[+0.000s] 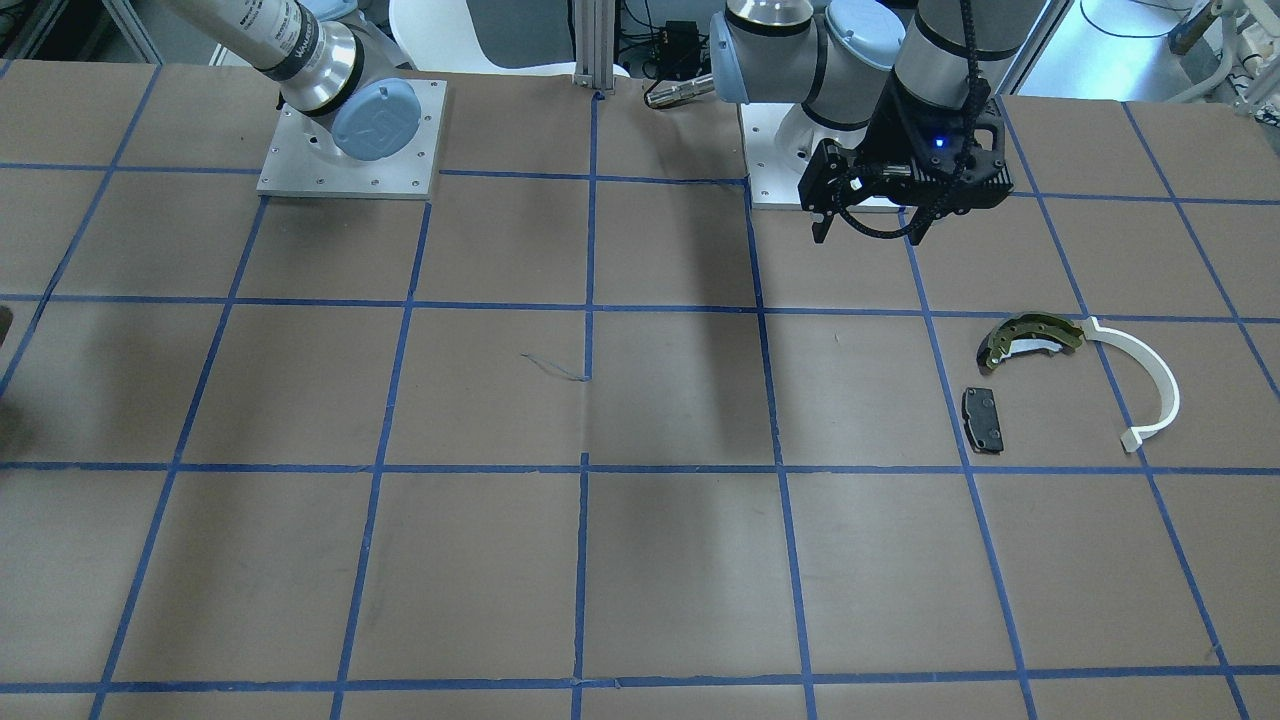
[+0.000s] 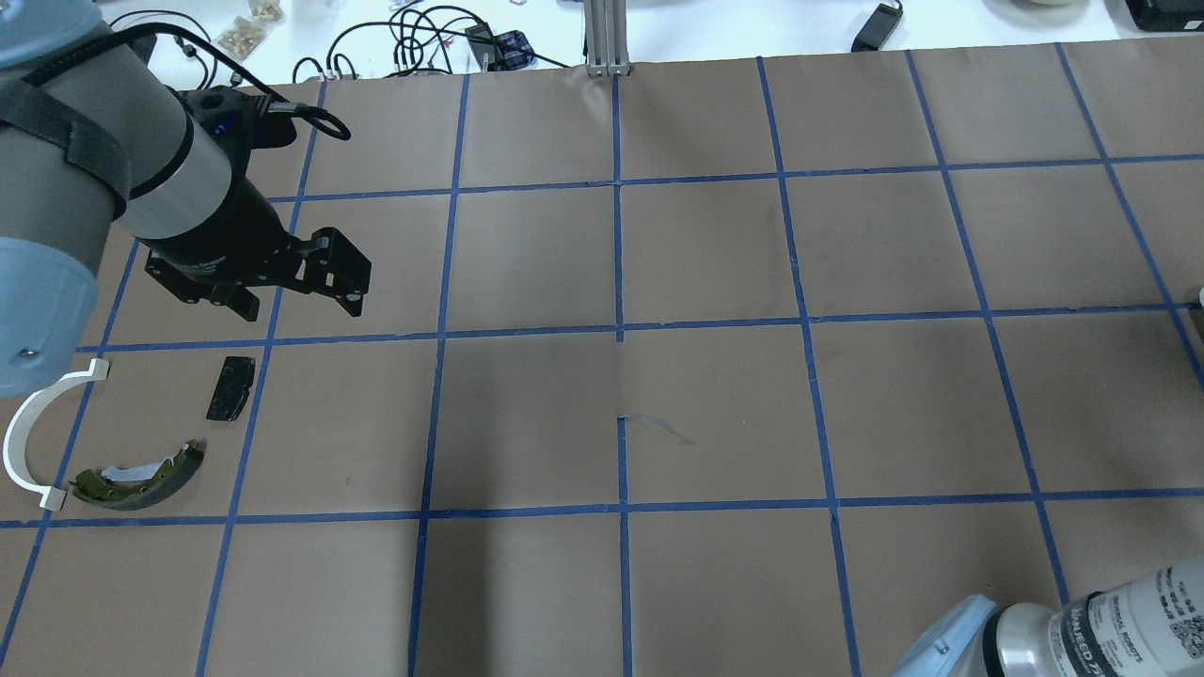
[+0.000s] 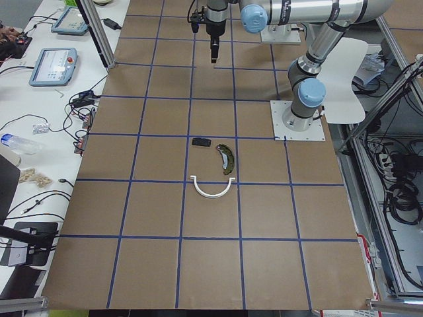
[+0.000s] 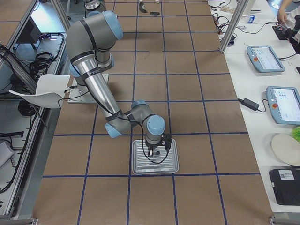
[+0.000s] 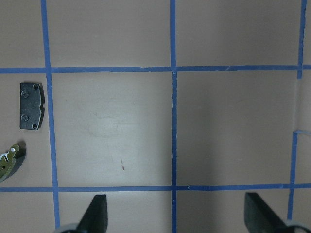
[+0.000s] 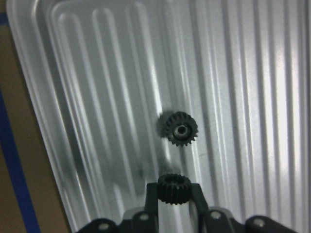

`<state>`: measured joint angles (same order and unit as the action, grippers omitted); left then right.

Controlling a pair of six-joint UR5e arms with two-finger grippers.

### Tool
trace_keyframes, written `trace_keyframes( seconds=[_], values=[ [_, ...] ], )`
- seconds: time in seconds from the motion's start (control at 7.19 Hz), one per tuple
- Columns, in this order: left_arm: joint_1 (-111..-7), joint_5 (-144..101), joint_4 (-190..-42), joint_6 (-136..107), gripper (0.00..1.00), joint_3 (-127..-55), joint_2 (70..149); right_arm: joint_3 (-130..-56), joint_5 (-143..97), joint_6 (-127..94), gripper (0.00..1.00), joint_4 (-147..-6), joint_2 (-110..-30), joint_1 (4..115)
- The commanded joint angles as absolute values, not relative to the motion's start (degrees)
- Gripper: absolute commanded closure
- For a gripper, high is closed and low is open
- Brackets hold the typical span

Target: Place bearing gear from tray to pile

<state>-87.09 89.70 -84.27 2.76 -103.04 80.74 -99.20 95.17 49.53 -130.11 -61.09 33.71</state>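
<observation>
Two small black bearing gears: the held gear (image 6: 175, 187) sits clamped in the right gripper (image 6: 174, 192) over the ribbed silver tray (image 6: 87, 97); the loose gear (image 6: 180, 128) lies mid-tray, clear of its rims. Left gripper (image 5: 176, 208) hangs spread wide near the parts pile (image 2: 150, 481).

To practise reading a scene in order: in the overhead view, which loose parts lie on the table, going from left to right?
White arc → brake shoe → black pad.

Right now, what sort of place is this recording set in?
Probably a robotics lab workcell: a paper-covered table gridded in blue tape, teach pendants on a side bench, loose cables behind.
</observation>
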Motion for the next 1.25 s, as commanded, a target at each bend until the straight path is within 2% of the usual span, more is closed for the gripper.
trace_keyframes(
  seconds=[0.0,0.14,0.42,1.11],
  values=[
    [-86.9,89.7,-84.3,2.7,0.0,-103.1,80.6,-99.4,94.6,48.4,0.91,-123.1,-67.9,37.0],
    [-86.9,89.6,-84.5,2.7,0.0,-103.1,80.5,-99.6,94.5,49.5,0.91,-117.7,-73.8,39.9],
    [-86.8,89.6,-83.6,2.6,0.0,-104.0,80.2,-99.7,90.4,47.4,0.87,-111.8,-79.1,50.1],
    [-86.1,89.7,-83.1,2.8,0.0,-106.3,78.9,-99.9,82.6,4.4,0.89,-105.3,-81.4,83.4]
  ],
)
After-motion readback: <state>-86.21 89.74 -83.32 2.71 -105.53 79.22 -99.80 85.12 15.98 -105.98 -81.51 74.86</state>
